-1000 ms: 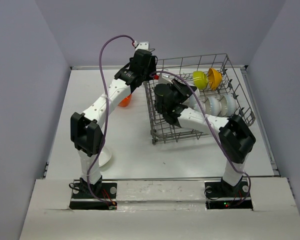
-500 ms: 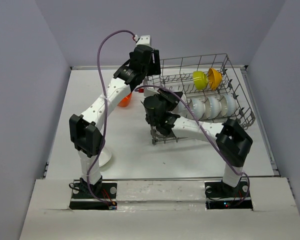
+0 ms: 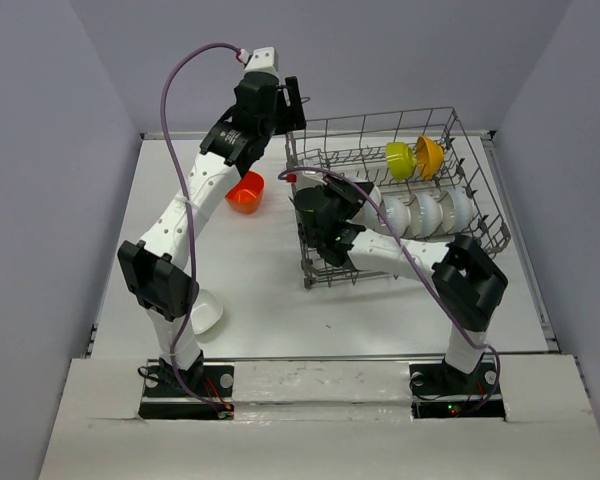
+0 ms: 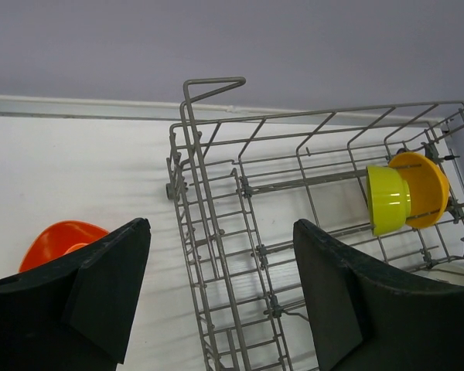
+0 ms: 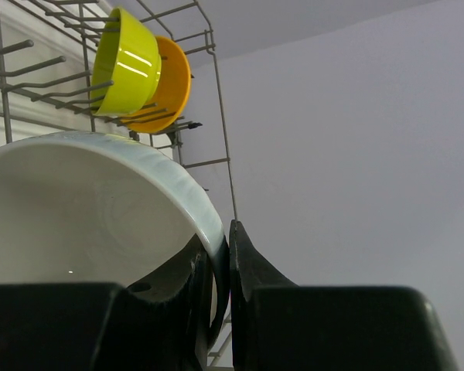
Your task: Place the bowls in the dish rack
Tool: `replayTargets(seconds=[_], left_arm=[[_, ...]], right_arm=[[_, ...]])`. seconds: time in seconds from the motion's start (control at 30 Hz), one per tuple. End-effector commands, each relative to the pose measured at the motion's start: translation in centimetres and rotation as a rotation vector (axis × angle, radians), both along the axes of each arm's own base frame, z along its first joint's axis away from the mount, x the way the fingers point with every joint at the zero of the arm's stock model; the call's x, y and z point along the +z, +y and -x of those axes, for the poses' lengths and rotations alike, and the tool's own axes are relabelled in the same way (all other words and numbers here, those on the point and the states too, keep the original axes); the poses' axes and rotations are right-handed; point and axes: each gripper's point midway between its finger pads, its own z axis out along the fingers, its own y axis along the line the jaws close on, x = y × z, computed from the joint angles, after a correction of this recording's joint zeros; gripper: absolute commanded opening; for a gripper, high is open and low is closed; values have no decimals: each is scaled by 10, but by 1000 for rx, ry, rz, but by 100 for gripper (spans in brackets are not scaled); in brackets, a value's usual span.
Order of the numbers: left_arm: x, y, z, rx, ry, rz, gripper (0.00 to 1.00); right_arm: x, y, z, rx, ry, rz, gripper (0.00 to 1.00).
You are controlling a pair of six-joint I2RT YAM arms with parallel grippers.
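Observation:
The grey wire dish rack [image 3: 477,184] stands right of centre. It holds a lime green bowl [image 3: 400,160], an orange-yellow bowl [image 3: 430,156] and a row of white bowls [image 3: 425,212]. My right gripper [image 3: 318,215] is high over the left part of the rack. In the right wrist view it [image 5: 228,232] is shut on the rim of a white bowl [image 5: 85,216]. My left gripper [image 3: 290,105] hangs open and empty high over the rack's back left corner [image 4: 216,255]. A red-orange bowl [image 3: 245,192] sits on the table left of the rack.
Another white bowl [image 3: 206,315] lies on the table by the left arm's base. The left arm's purple cable [image 3: 175,90] loops above the table. Grey walls close in the table on three sides.
My left gripper has risen and drawn back to the left, uncovering the red-orange bowl. My right gripper has shifted left toward the rack's front left corner with the white bowl.

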Motion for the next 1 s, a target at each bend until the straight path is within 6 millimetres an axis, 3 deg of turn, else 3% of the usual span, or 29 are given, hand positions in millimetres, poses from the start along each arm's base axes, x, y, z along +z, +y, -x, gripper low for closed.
replayTargets(seconds=[0.0, 0.2, 0.73, 0.83, 0.97], left_arm=[[48, 5, 13, -17, -89, 58, 84], [51, 9, 15, -20, -94, 64, 84], [50, 15, 13, -27, -90, 80, 84], [51, 16, 14, -27, -91, 83, 84], [51, 17, 16, -25, -93, 92, 84]], right_arm=[[17, -26, 7, -104, -56, -56, 1], [11, -37, 0, -135, -44, -38, 1], [-19, -27, -9, -130, 8, 27, 1], [-9, -25, -11, -124, -20, -12, 1], [27, -38, -14, -138, -89, -100, 1]])
